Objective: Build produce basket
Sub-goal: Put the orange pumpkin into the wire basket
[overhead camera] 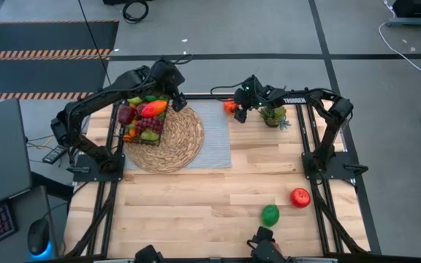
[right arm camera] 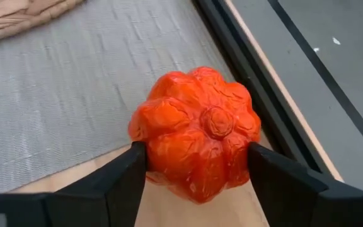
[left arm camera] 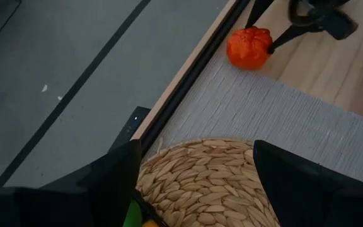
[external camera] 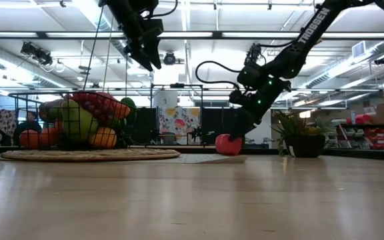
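High view: your left end effector (overhead camera: 175,98) hangs wide and empty above the basket (overhead camera: 143,117) of produce on the straw mat (overhead camera: 168,139); a green fruit (overhead camera: 270,215) and a red apple (overhead camera: 300,197) lie on the table (overhead camera: 196,204).

Low view: your right end effector (external camera: 235,133) is down at the orange fruit (external camera: 229,144).

Right wrist view: its fingers (right arm camera: 125,173) touch both sides of that fruit, beside the grey cloth (right arm camera: 74,94).

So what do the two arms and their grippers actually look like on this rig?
Both arms are dark, jointed, on black frame mounts. The right arm carries white TROSSEN lettering, a looping black cable and small green lights by its wrist. The left gripper and the right gripper each have two broad, flat black fingers.
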